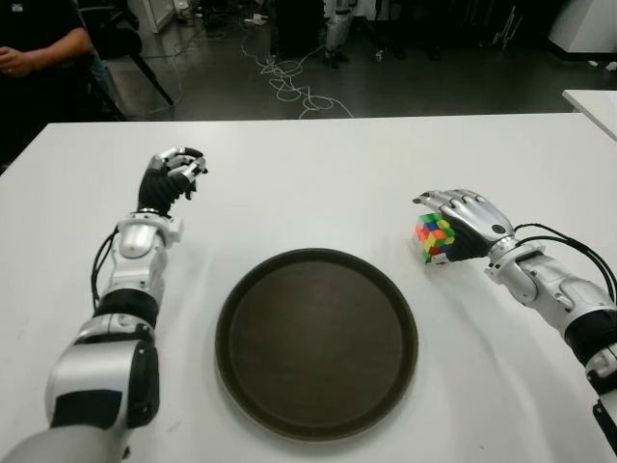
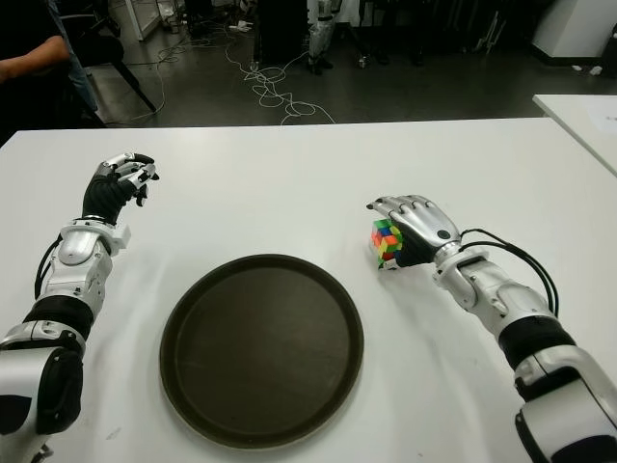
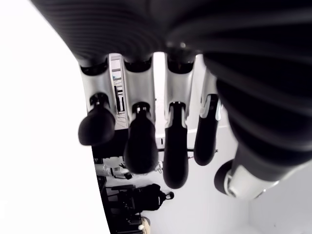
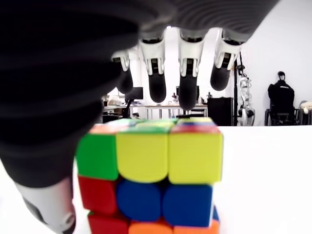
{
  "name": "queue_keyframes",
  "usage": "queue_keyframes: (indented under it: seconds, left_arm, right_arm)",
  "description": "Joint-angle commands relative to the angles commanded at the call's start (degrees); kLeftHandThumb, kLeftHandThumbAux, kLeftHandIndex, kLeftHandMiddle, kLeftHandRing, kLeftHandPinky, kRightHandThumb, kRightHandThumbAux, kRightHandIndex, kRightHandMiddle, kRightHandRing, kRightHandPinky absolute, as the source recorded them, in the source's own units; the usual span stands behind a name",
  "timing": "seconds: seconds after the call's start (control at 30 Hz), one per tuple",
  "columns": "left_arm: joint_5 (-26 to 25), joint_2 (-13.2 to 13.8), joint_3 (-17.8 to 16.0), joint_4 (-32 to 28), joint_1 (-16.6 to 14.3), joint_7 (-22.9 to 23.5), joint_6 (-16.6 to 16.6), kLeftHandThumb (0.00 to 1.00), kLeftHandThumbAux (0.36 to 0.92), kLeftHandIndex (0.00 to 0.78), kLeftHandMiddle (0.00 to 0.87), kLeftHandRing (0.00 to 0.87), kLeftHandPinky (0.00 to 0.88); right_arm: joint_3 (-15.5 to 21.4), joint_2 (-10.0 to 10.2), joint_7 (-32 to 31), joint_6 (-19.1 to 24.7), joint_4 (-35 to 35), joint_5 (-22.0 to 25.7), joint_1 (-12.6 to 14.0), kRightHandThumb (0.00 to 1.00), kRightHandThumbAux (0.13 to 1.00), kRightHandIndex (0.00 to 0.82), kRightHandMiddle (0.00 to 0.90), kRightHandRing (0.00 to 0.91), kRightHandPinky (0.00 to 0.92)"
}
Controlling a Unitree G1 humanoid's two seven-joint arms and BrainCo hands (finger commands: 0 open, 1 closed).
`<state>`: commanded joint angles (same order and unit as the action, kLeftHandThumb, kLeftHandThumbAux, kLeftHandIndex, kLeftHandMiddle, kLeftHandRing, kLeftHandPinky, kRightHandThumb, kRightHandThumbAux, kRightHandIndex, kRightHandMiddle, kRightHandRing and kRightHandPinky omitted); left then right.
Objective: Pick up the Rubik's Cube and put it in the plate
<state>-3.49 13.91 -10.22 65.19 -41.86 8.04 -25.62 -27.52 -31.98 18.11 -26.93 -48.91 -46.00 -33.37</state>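
Bright overhead light; white table (image 1: 318,174) glares; wrist views blurred close up.

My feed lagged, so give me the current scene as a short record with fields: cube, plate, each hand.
cube: Rubik's Cube on the white table, right of the plate, not in it
plate: dark round plate, nothing in it
right hand: right hand arched over the cube, fingers above it, not yet closed
left hand: left hand left of the plate, fingers curled, holding nothing
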Motion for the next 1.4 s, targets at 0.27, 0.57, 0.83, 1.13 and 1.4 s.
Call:
queue_keyframes:
  seconds: [0.27, 0.57, 0.83, 1.13, 1.4]
  left_arm:
    - [-0.2, 0.0, -0.1, -0.1, 0.0, 0.5, 0.0, 0.837, 0.667, 0.411, 0.554, 0.706, 0.762]
    - [0.0, 0.1, -0.1, -0.2, 0.2, 0.4, -0.5, 0.838, 0.666, 0.414, 0.558, 0.714, 0.765]
    - [-0.5, -0.1, -0.4, -0.5, 0.2, 0.4, -0.3, 0.837, 0.667, 0.412, 0.556, 0.708, 0.761]
    - [-0.4, 0.0, -0.4, -0.9, 0.4, 0.1, 0.3, 0.837, 0.668, 0.41, 0.557, 0.708, 0.76]
    - [-0.4, 0.3, -0.3, -1.2, 0.6, 0.3, 0.3, 0.836, 0.668, 0.409, 0.551, 0.702, 0.755]
  right_arm:
    - [0.8, 0.3, -2.4, 0.1, -0.1, 1.2, 0.3, 0.0, 0.75, 0.154, 0.201, 0.212, 0.203]
    - [1.2, 0.2, -6.6, 1.3, 1.3, 2.5, 0.9, 0.0, 0.737, 0.169, 0.248, 0.274, 0.276]
    - [1.5, 0.4, -10.8, 3.4, 2.1, 3.8, 1.2, 0.0, 0.738, 0.18, 0.249, 0.282, 0.316]
    - [1.4, 0.8, -14.9, 5.1, 0.8, 5.1, 0.7, 0.0, 0.742, 0.213, 0.273, 0.313, 0.355]
    - [1.5, 0.4, -16.7, 3.9, -0.2, 6.3, 0.1, 0.0, 0.781, 0.332, 0.391, 0.442, 0.468]
